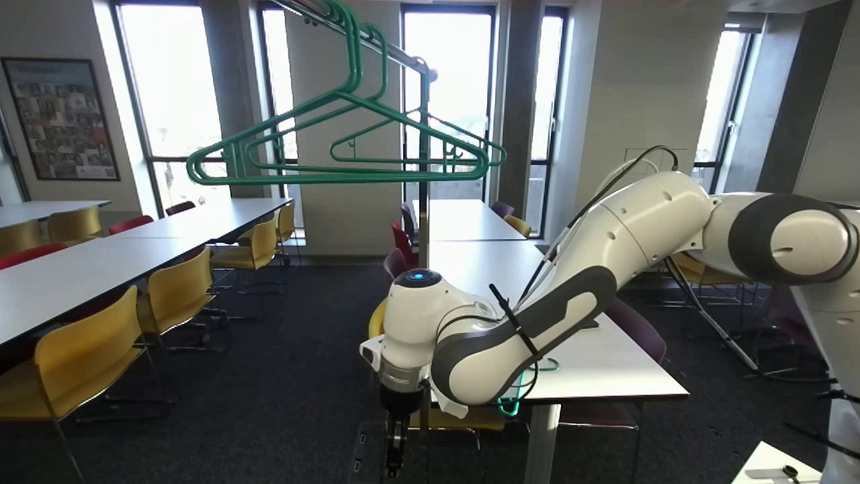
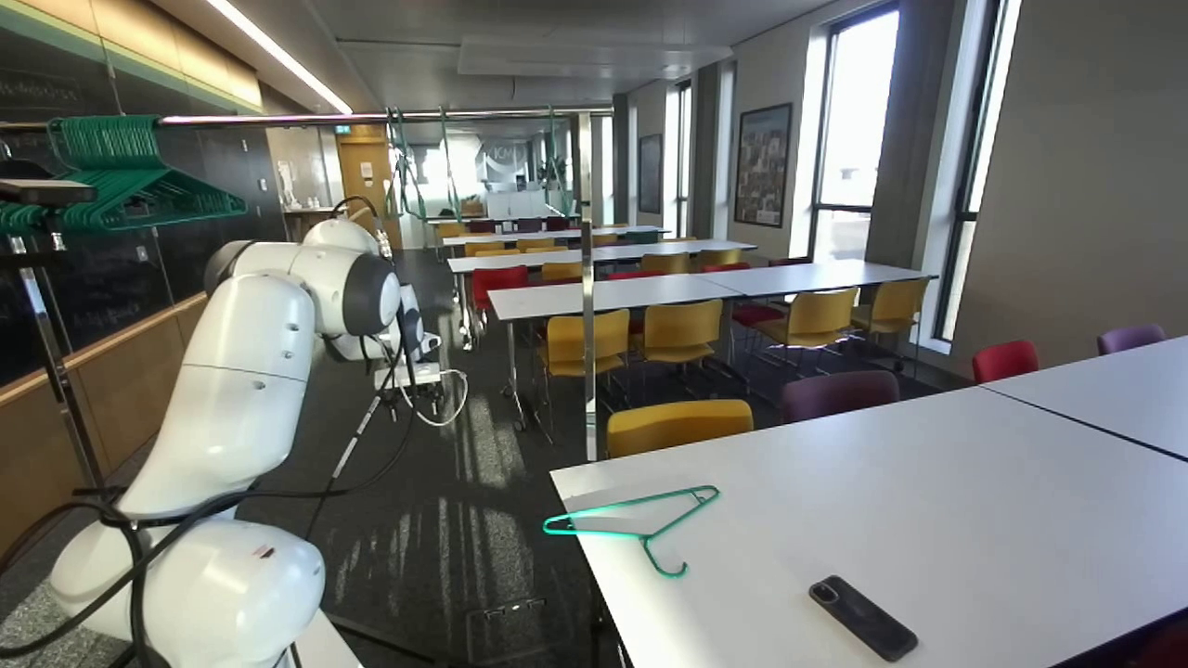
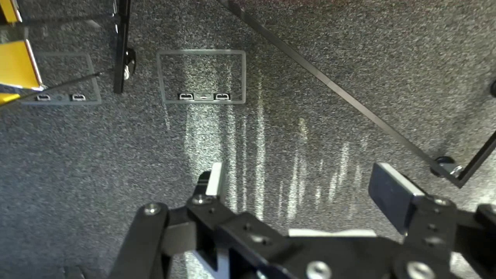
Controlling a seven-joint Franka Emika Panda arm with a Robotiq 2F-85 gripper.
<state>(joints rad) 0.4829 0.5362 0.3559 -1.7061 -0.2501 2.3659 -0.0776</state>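
My gripper empty, fingers spread wide; green hanger apart from it on the table.
Left to right in an exterior view: rail hangers up high, then my gripper pointing down over carpet, touching nothing I can see, then the green hanger, right of it and higher in that view, partly hidden behind my only arm. Hanger's long bar slants across the table corner, one end sticking out past the edge, hook on the side of the phone, which lies farther right. Depth from gripper to hanger I can't judge.
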